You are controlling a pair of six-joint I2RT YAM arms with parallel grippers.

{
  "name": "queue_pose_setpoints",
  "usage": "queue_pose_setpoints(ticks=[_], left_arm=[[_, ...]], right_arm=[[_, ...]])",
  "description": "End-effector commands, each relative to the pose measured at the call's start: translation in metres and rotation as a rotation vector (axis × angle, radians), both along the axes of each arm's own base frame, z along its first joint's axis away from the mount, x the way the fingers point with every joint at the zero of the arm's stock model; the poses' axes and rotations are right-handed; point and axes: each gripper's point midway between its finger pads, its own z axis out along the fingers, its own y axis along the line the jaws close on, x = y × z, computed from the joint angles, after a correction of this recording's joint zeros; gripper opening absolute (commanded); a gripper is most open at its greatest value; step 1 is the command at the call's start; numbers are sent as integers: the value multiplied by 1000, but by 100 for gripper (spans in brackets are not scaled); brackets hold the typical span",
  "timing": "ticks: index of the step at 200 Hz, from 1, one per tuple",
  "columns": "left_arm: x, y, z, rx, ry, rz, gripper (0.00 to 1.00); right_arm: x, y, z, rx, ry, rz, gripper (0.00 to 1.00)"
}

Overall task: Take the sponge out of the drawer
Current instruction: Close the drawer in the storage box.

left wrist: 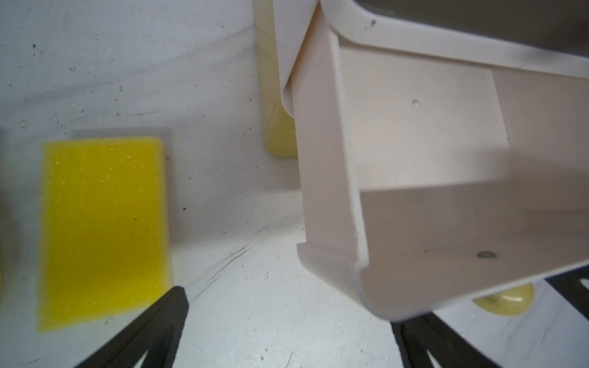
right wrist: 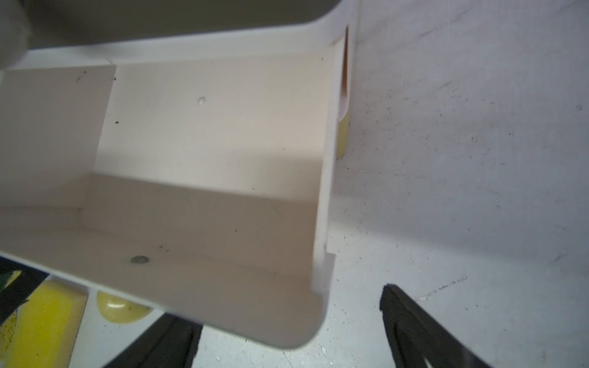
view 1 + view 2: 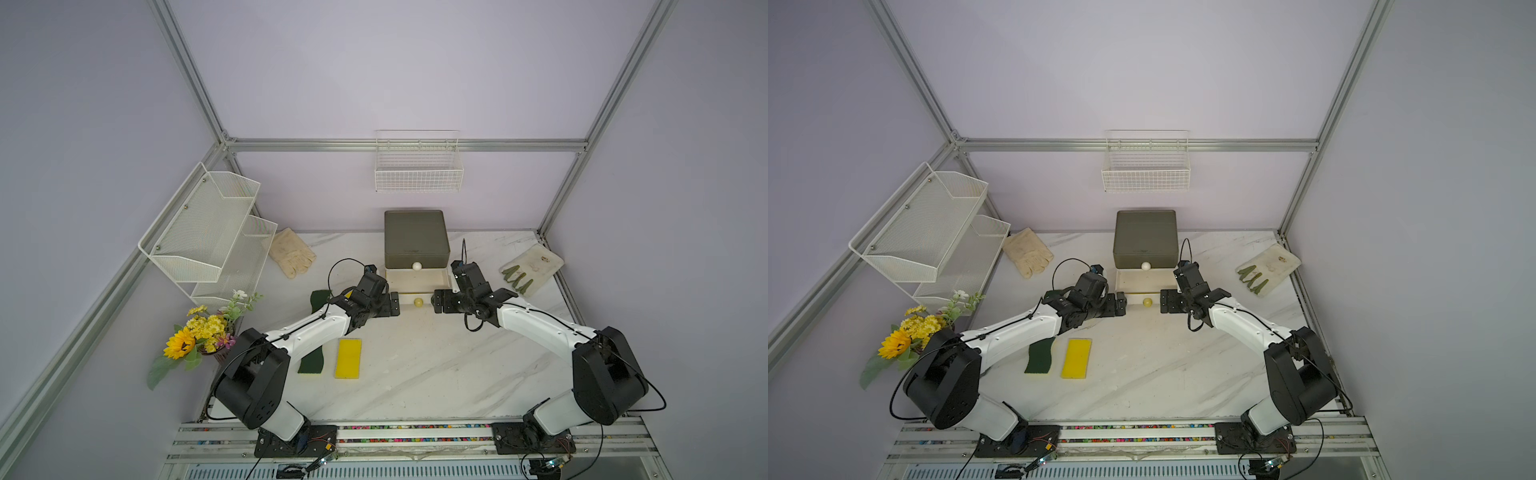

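Note:
The cream drawer (image 3: 415, 279) (image 3: 1142, 284) is pulled out of the olive box (image 3: 415, 239). Its inside shows bare in both wrist views (image 1: 420, 133) (image 2: 207, 143). A yellow sponge (image 3: 348, 358) (image 3: 1076, 358) (image 1: 102, 229) lies flat on the table in front of the drawer, to the left. Beside it lies a green-topped sponge (image 3: 311, 362), partly under my left arm. My left gripper (image 3: 395, 303) (image 1: 290, 309) stands open at the drawer's front left corner. My right gripper (image 3: 436, 301) (image 2: 288, 306) stands open at the front right corner. Neither holds anything.
A dark green pad (image 3: 320, 299) shows behind the left arm. A pale glove (image 3: 291, 257) lies back left and a green-fingered glove (image 3: 530, 270) back right. A white mesh rack (image 3: 208, 232), flowers (image 3: 199, 336) and a wall basket (image 3: 417, 174) stand around the edges.

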Motion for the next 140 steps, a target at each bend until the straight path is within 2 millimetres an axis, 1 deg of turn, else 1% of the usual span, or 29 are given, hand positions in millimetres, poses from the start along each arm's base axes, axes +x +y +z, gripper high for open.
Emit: queue_pose_setpoints(ticks=[1,77,140], left_arm=[[21,-7,22,-38,-83,-5,100],[47,-5,25,-49,-116,29,100],[65,-10,26,-68,-140,40,100]], right_arm=[[19,3,15,-6,-82,-12,90],[46,3,15,-5,-147,-35,91],[63,-4,14,9,-198,-73,91]])
